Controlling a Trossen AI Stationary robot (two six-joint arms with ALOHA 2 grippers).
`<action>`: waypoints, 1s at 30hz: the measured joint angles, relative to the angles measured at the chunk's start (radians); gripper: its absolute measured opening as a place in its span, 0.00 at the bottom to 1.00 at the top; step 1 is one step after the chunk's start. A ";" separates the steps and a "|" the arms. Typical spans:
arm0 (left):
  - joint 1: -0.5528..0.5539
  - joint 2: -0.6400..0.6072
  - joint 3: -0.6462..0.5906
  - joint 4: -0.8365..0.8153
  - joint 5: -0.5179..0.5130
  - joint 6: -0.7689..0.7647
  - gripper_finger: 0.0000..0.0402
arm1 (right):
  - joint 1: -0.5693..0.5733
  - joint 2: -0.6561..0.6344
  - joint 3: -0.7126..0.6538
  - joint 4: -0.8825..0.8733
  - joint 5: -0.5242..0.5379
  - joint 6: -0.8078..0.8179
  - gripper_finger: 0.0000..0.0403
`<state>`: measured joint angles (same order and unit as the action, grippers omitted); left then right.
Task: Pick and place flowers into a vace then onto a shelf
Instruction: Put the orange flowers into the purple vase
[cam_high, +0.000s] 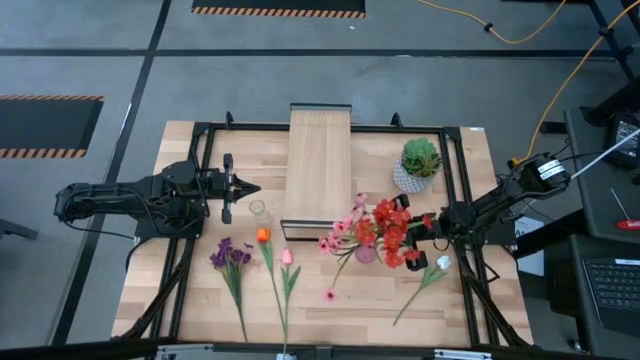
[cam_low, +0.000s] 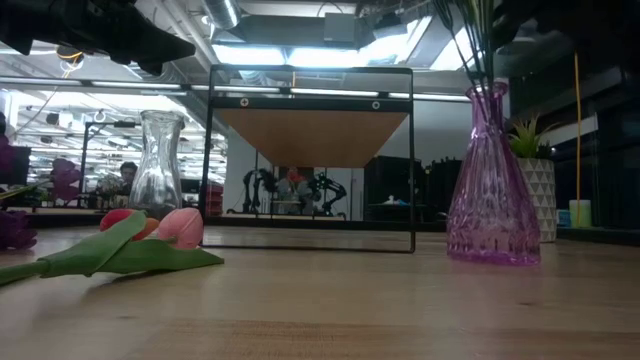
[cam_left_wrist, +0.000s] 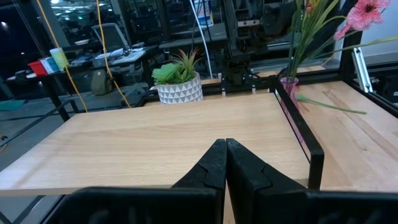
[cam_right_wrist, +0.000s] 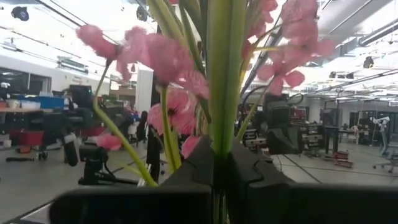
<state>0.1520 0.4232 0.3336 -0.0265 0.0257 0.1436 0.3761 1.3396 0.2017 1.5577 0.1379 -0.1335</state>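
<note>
Fingers of your right gripper (cam_right_wrist: 219, 163) are clamped on a green stem of the red blooms (cam_high: 392, 232), which stand in the purple vase (cam_low: 493, 180) beside the shelf (cam_high: 318, 165). Your left gripper (cam_high: 250, 187) waits closed and empty near the clear vase (cam_high: 259, 211). Purple cluster (cam_high: 230, 255), orange tulip (cam_high: 263, 236) and pink tulip (cam_high: 286, 257) lie on the table (cam_high: 180, 290).

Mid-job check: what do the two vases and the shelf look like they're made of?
Purple vase: looks like tinted glass or clear plastic, faceted and see-through. Clear vase: ribbed colourless glass, likely; the room shows through it. Shelf: pale wood top with visible grain, on a thin dark frame, probably metal.
</note>
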 joint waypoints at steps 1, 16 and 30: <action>0.000 0.000 0.000 0.000 0.000 0.000 0.01 | 0.000 0.000 -0.006 0.001 0.000 -0.002 0.02; 0.000 0.000 0.000 0.000 0.000 0.000 0.01 | 0.000 0.000 -0.050 0.001 0.000 -0.033 0.02; 0.000 0.000 0.000 0.000 0.000 0.000 0.01 | -0.005 0.052 -0.051 0.012 0.001 -0.036 0.02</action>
<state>0.1524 0.4232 0.3336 -0.0265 0.0259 0.1439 0.3716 1.3912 0.1502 1.5694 0.1385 -0.1694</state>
